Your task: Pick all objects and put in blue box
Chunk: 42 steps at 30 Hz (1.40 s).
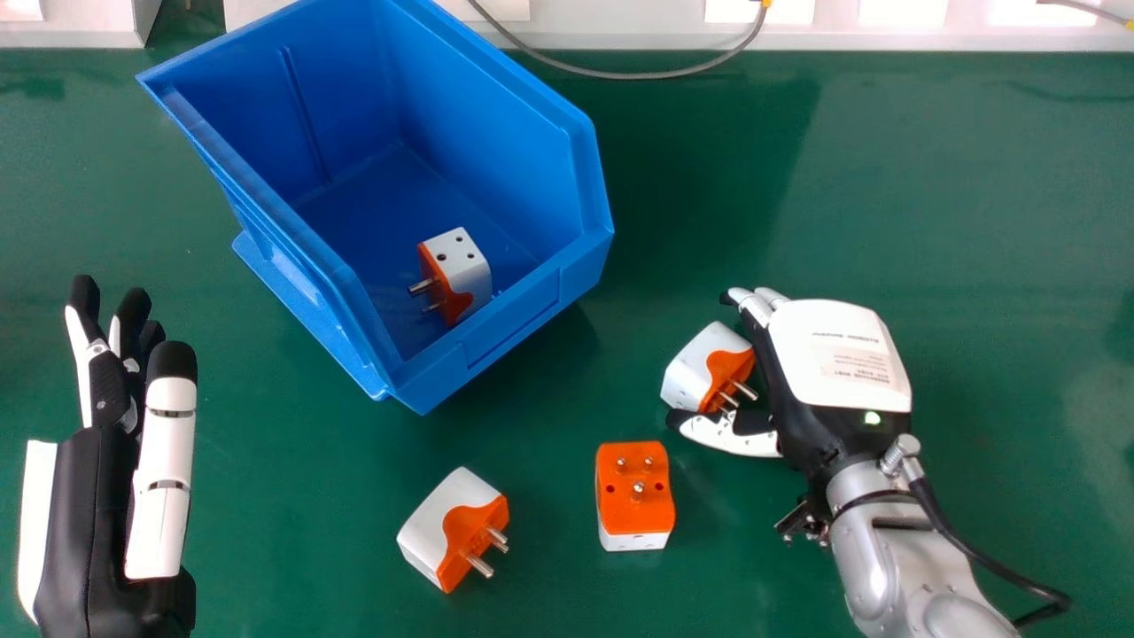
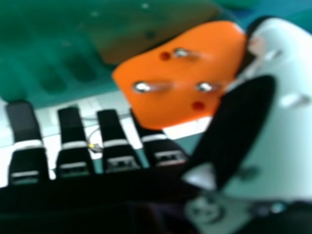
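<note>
A boxy plastic adapter with round metal pins is framed between thumb and straightened fingers of the open right hand, well apart from the green surface's far edge.

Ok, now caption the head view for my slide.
One orange-and-white plug adapter in the blue box, two on the green table, another at the right robot hand.
</note>
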### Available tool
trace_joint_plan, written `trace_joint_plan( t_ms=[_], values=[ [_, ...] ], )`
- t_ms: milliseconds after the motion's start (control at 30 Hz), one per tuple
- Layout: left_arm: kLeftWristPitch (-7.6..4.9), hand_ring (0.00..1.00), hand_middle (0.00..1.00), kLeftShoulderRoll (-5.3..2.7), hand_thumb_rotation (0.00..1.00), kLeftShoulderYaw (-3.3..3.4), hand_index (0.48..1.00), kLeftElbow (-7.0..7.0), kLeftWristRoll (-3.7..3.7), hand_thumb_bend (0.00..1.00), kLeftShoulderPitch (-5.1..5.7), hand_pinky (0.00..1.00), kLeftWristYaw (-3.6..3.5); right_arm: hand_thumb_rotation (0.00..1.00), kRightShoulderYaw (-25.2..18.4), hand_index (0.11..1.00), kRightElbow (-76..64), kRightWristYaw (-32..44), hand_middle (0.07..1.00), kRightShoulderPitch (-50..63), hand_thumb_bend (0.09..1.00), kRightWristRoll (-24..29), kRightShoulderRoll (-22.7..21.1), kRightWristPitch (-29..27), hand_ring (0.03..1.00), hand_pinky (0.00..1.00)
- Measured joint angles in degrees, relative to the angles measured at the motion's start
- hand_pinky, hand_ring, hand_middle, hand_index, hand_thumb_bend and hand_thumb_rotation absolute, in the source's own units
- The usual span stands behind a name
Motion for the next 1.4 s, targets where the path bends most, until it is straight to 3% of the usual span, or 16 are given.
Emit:
trace_joint_plan(
  t_ms=[167,333,400,667,900,1167,1400],
  values=[
    [0.0,1.0,1.0,-0.04,0.88,-0.07,1.0,-0.14,0.09,0.39,0.03,1.0,0.08,0.33,1.0,0.429,3.8,-1.8,0.383,-3.3,0.4,0.1,0.2,-0.9,0.309,0.25],
    [0.03,1.0,1.0,-0.02,0.88,-0.02,1.0,-0.29,0.06,0.39,0.27,1.0,0.07,0.36,0.0,0.303,5.4,-0.6,0.24,-5.7,0.372,4.0,0.6,-2.0,0.165,0.12],
    [0.03,1.0,1.0,-0.04,0.87,-0.02,1.0,-0.38,0.03,0.4,0.14,1.0,0.07,0.35,-0.6,0.287,5.3,-0.6,0.221,-5.9,0.368,4.9,0.7,-2.3,0.15,0.1],
    [0.02,1.0,1.0,-0.12,0.86,0.0,1.0,-0.32,-0.04,0.39,0.09,1.0,0.05,0.32,-0.7,0.369,4.8,-0.5,0.307,-5.1,0.339,6.8,0.4,-2.8,0.216,0.15],
    [-0.06,1.0,1.0,-0.26,0.85,-0.09,1.0,-0.3,0.11,0.41,0.07,1.0,0.14,0.31,-1.1,0.27,-3.9,0.8,0.204,0.4,0.344,6.8,-0.8,-1.2,0.139,0.08],
    [0.12,1.0,1.0,-0.54,0.85,-0.15,1.0,-0.36,0.11,0.4,0.1,1.0,0.2,0.19,-2.7,0.192,-26.3,4.2,0.152,11.9,0.357,6.5,-3.9,-1.0,0.097,0.06],
    [0.38,1.0,1.0,-0.94,0.85,-0.22,1.0,-0.5,0.97,0.43,0.19,1.0,0.56,0.11,-3.9,0.174,-41.0,6.5,0.137,15.5,0.353,4.3,-4.8,-3.2,0.08,0.05]
  ],
)
